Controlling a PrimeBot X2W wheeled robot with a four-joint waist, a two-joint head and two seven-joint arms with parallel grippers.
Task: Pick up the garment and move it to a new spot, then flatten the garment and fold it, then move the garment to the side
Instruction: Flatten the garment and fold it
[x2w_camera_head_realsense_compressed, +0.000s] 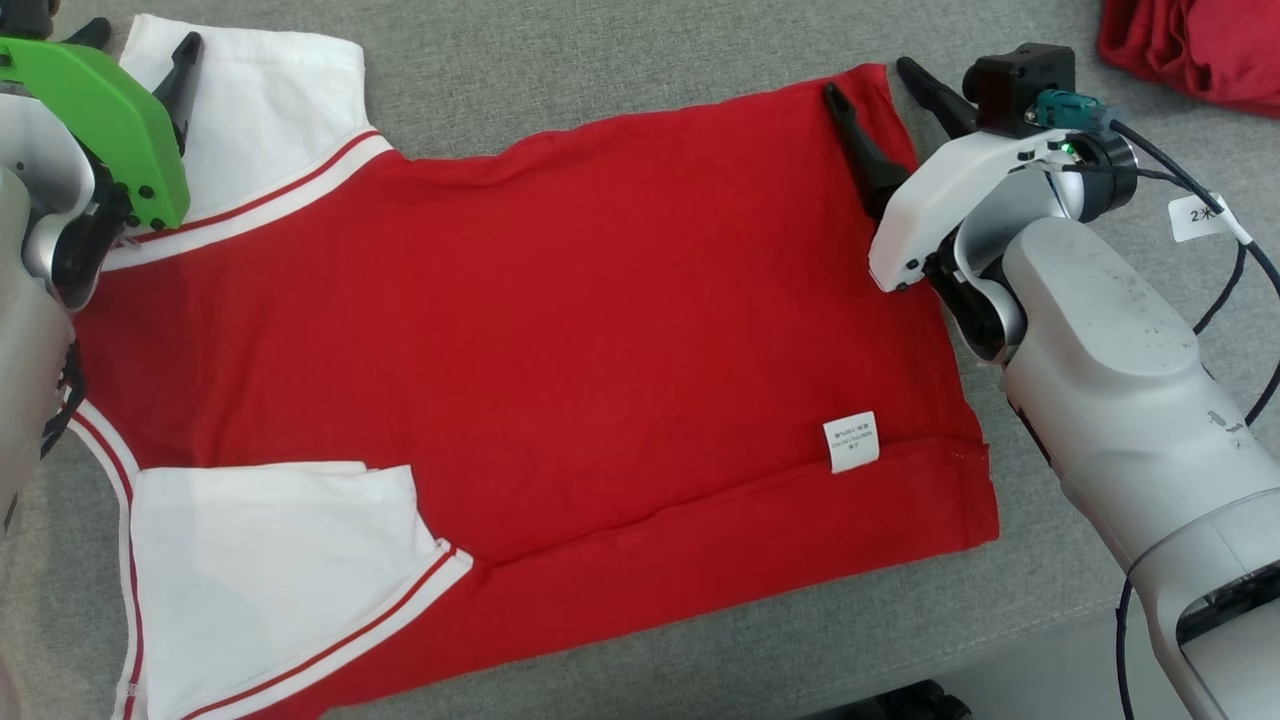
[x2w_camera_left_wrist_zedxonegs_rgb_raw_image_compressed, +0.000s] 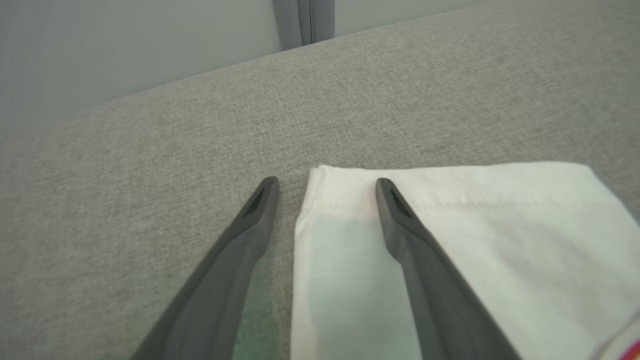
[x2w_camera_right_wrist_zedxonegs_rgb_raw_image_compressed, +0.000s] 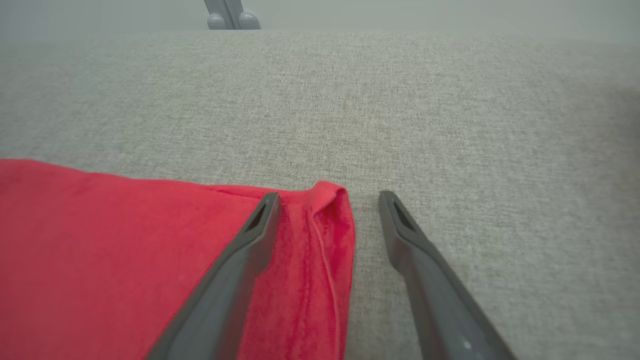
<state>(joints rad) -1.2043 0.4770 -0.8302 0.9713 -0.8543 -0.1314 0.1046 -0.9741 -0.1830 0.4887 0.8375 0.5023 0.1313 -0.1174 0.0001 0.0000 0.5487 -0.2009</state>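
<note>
The red short-sleeved garment with white, red-striped sleeves lies partly folded on the grey fabric-covered counter. Its long axis runs across the head view, with the sleeves toward the robot's left and the hem toward its right. The left tool has its fingers apart, straddling the outer corner of the far white sleeve. The right tool, also with its fingers apart, straddles the far hem corner, one finger over red cloth and one over bare counter. Neither tool clamps anything. Each arm is nearer its own end of the garment, so a fold toward the robot probably requires both far corners to be gripped together.
</note>
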